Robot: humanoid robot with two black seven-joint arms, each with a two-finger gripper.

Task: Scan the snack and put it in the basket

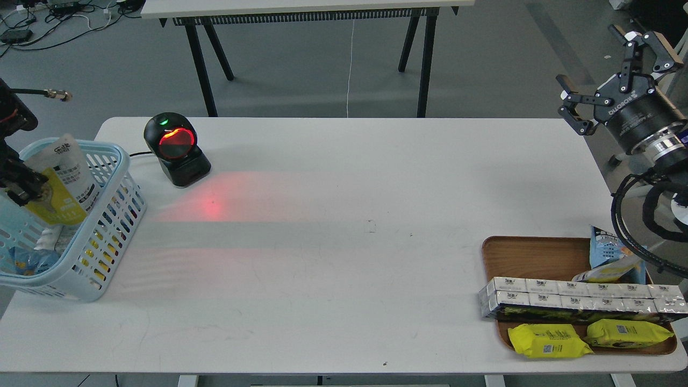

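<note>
Over the blue basket (115, 204) at the left edge of the worktop (344, 226), the left gripper (21, 185) holds the snack (62, 180) above the open top, seemingly so it can drop in among the packets already there; the jaws are closed on the pouch's lower left part, though they are dark and partly cut off. The pouch is tilted, its silver-white upper part and yellow bottom showing, with black print facing the camera. Just beyond the basket, the scanner (174, 148) glows red and throws a red patch onto the worktop. Far right, the right gripper (610, 67) hangs clear with jaws wide and empty, well beyond the wooden tray (529, 255) of remaining packs.
</note>
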